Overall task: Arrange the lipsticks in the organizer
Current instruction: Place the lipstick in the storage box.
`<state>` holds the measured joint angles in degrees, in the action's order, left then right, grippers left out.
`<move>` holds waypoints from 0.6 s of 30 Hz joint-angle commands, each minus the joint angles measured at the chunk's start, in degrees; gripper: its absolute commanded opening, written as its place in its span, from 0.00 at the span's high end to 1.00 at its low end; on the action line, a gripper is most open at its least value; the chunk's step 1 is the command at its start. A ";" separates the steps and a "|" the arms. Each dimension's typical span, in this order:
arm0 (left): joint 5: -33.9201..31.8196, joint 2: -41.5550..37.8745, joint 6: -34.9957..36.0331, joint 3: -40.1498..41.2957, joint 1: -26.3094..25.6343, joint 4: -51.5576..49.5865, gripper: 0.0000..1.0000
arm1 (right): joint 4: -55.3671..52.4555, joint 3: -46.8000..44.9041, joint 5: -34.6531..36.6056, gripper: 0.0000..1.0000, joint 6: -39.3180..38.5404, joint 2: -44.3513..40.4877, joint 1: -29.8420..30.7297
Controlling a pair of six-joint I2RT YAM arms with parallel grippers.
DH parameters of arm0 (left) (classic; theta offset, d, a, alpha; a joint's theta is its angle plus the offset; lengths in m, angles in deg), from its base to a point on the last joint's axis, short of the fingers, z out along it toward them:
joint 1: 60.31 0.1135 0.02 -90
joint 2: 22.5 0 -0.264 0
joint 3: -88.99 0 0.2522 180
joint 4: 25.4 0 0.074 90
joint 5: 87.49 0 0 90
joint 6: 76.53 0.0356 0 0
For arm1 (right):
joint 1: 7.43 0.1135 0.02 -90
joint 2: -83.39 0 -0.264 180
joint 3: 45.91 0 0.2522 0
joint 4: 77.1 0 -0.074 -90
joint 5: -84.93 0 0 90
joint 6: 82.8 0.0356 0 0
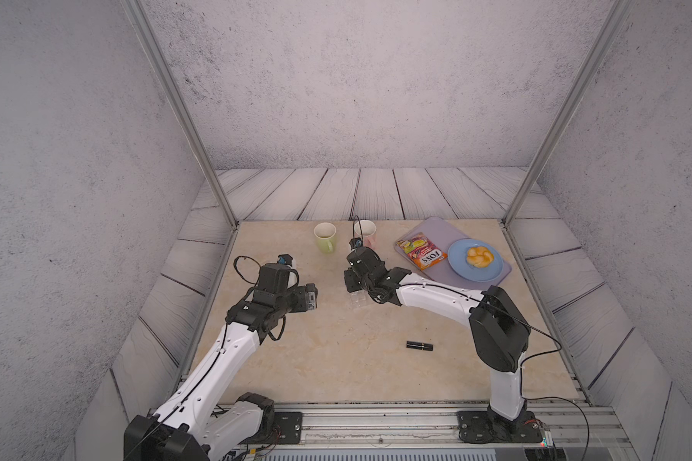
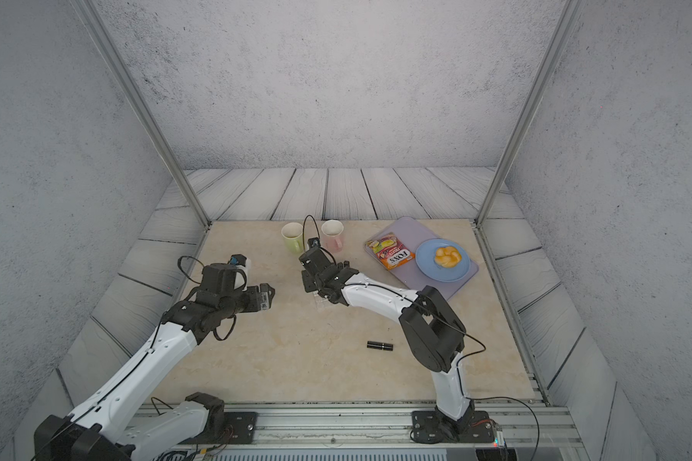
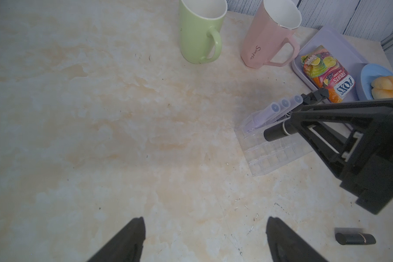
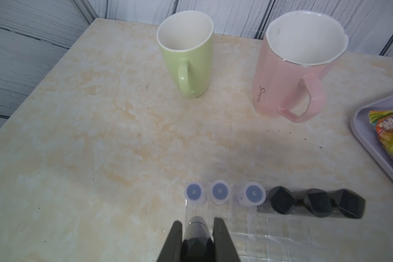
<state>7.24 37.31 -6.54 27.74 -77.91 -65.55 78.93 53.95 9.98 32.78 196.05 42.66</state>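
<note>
A black lipstick (image 2: 380,345) lies on its side on the marble table (image 2: 296,371), well apart from the right arm (image 2: 376,294), whose wrist covers what seems to be the clear organizer (image 2: 323,303). A green mug (image 2: 292,238) and a pink mug (image 2: 332,235) stand beyond.

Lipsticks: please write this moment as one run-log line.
right hand: shut on held lipstick over organizer | left hand: open, empty | loose lipstick: on table

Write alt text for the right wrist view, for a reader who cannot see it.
The right gripper is shut on a black lipstick over the clear organizer. Three lilac lipsticks and three black lipsticks stand in its row nearest a green mug and a pink mug.
</note>
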 commanded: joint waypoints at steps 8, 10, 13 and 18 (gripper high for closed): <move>0.71 -0.13 -0.38 0.72 0.81 0.67 0.11 | 1.27 0.49 1.65 1.00 -0.71 2.29 0.29; 0.70 -0.17 -0.29 0.73 0.82 0.71 0.11 | 1.71 -0.11 2.19 1.00 -0.92 2.30 0.43; 0.78 -0.25 -0.38 0.72 0.91 0.86 0.11 | 2.41 -0.81 3.20 1.00 -1.59 2.41 0.75; 0.89 -0.30 -0.38 0.84 0.91 0.86 0.11 | 2.41 -0.70 4.29 1.00 -1.68 3.10 1.11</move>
<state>7.90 37.31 -6.54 27.79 -77.63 -65.51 80.98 53.58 12.10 32.00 197.73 43.40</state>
